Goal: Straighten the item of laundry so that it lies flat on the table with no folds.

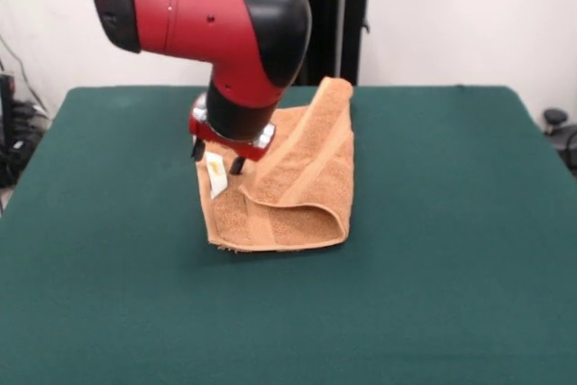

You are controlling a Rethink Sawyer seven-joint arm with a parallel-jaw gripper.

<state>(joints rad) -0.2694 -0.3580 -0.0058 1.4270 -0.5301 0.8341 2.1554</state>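
The orange-tan towel lies near the middle of the green table. It is folded over on itself, with a rounded fold at its near right end and a ridge that rises toward the far right. A woven band runs along it. My gripper hangs from the red and black arm over the towel's left edge. Its two dark fingertips stand apart, with the towel's small white label between them. I cannot tell whether the tips touch the cloth.
The arm's large red and black wrist hides the towel's far left part. The black pedestal stands behind the table's far edge. Cables and dark equipment sit beyond the left edge.
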